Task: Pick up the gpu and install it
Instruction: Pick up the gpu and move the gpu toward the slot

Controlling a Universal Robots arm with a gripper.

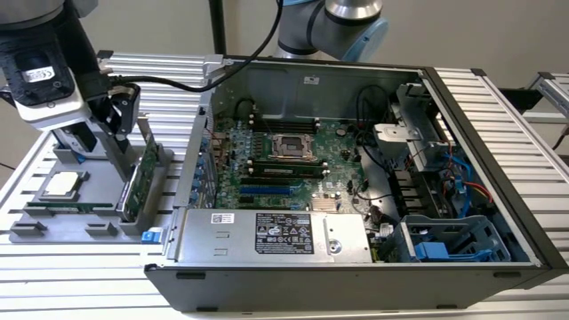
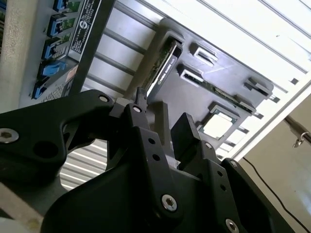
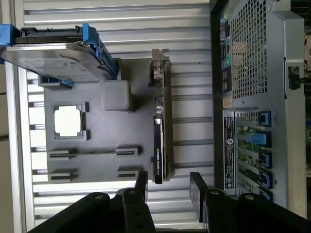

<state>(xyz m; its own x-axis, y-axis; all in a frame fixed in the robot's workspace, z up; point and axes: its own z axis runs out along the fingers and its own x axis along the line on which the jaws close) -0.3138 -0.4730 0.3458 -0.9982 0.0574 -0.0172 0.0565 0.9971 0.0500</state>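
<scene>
Tool (image 3: pixel 169 191) up over the grey tray (image 3: pixel 102 126) on the ribbed bench (image 1: pixel 71 267), fingers (image 3: pixel 198 194) spread apart, nothing gripped. Below it, the graphics card (image 3: pixel 160 131) stands on edge in its slot along the side of the tray nearest the computer case (image 1: pixel 356 293), and in both wrist views the card's thin edge runs in line with the gap between the fingers. I can't make out any contact between tool and card.

Around the card, sharing the tray: a square processor chip (image 3: pixel 68 120) in its pocket, a thin memory stick (image 3: pixel 92 153) in a narrow slot beside it, and a hard drive (image 3: pixel 53 51) with blue rails propped up at the far corner. A small grey block (image 3: pixel 115 94) rises from the tray between the hard drive and the card. The case's rear wall stands close alongside the card.

Case lies open on the bench: the green main board (image 1: pixel 276 153) sits on its floor, with a silver power supply (image 1: pixel 266 233) along the near wall, a blue drive cage (image 1: pixel 444 247) in the corner, and loose cables (image 1: pixel 462 173) above that.
</scene>
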